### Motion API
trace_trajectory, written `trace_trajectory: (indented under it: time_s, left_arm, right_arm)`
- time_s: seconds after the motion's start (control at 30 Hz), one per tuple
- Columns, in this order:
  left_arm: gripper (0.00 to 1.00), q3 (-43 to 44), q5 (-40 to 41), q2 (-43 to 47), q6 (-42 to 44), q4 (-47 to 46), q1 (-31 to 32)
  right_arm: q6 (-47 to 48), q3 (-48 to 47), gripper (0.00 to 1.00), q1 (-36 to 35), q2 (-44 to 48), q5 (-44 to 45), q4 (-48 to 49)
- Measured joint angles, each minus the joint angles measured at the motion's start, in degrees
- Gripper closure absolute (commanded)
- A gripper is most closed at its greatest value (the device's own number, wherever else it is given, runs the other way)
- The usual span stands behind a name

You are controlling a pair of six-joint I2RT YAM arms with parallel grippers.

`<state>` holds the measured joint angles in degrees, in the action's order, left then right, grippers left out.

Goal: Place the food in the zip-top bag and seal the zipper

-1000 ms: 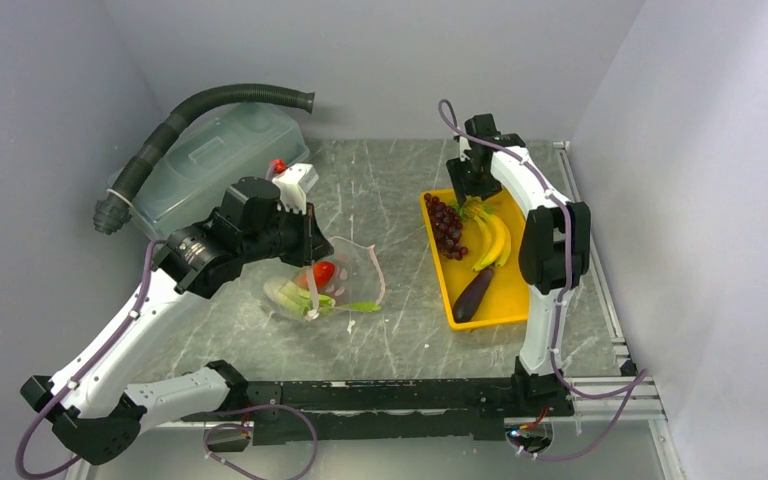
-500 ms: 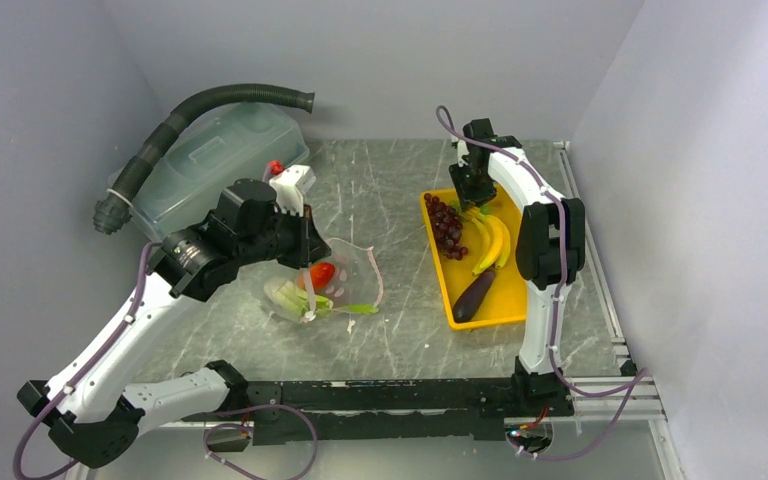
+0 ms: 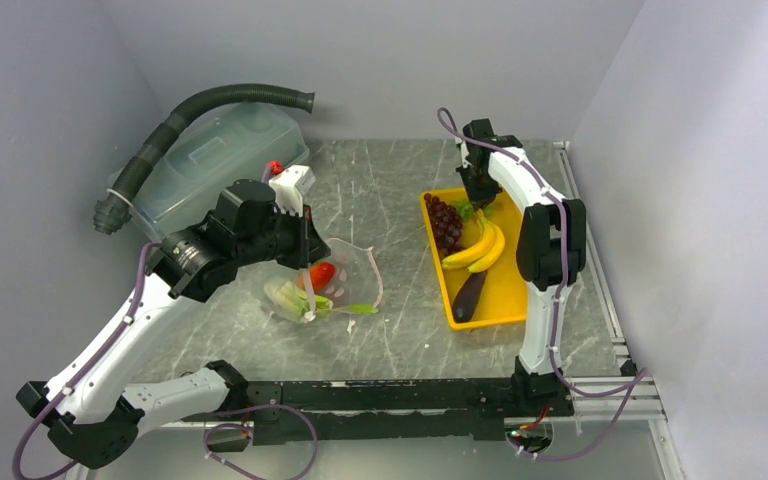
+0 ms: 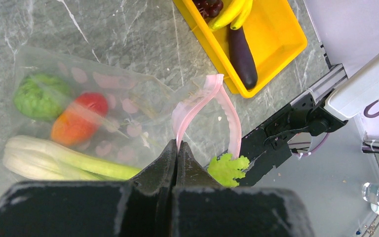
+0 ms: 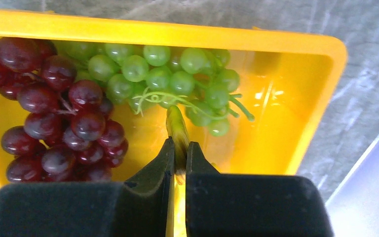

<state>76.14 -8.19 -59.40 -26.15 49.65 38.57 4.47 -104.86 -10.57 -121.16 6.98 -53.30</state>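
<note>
The clear zip-top bag lies on the marble table with a round green vegetable, a red-orange pepper and celery inside. My left gripper is shut on the pink zipper and holds the mouth up. A leafy green sits at the mouth's other lip. In the top view the bag is left of the yellow tray. My right gripper is shut on the bananas' stem, beside purple grapes and green grapes. The bananas and eggplant are in the tray.
A translucent lidded tub with a black corrugated hose over it stands at the back left. Grey walls close in the back and both sides. A black and aluminium rail runs along the near table edge.
My right gripper has closed on the bananas' stem. The bunch has swung, its tips now pointing left, and the eggplant has shifted a little. The left arm has barely moved.
</note>
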Motion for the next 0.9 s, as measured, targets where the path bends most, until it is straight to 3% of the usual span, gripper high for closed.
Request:
trace_trajectory:
  time_s: [0.43, 0.9]
  left_arm:
    - [1.00, -0.90, -0.15, 0.17, -0.07, -0.52, 0.00]
    - [1.00, -0.92, 0.55, 0.20, -0.74, -1.77, 0.00]
  right_arm:
    - [0.50, 0.94, 1.00, -4.83, 13.97, 15.13, -0.59]
    - [0.96, 1.44, 1.00, -17.53, 27.89, 24.44, -0.13]
